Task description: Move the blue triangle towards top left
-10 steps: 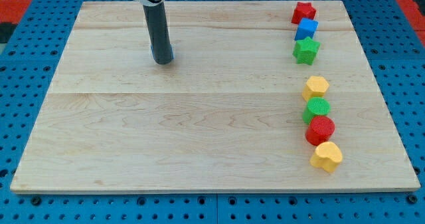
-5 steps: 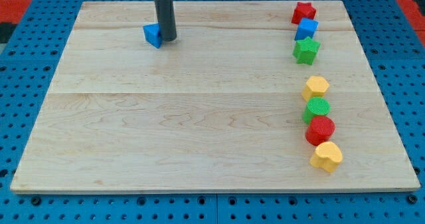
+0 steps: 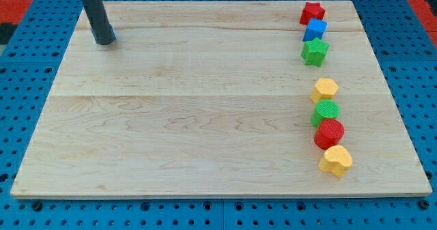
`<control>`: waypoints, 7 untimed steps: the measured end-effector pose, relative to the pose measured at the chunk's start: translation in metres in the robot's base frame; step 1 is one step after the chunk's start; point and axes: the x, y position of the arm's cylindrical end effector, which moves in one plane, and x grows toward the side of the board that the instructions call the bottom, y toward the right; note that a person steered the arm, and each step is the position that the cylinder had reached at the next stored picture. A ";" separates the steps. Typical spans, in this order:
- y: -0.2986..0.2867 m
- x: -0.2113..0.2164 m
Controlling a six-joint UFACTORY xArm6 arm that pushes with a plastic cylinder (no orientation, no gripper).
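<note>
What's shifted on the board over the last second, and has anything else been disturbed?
My tip has slid from the upper middle of the board to its top left corner, pushing the blue triangle along; now only slivers of blue peek out at the rod's left and right edges. The seven blocks down the view's right side, from the red star to the lowest yellow block, have not moved.

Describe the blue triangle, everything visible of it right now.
Only thin slivers of the blue triangle show, saturated blue edges poking out at the left and right of my tip. The dark rod hides the rest, so its shape and pose cannot be made out. It sits on the wooden board near the view's top left corner, apparently in contact with the rod, far from the column of blocks at the view's right.
</note>
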 end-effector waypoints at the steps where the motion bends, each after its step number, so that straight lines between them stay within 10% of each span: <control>1: -0.016 0.000; 7: 0.030 -0.036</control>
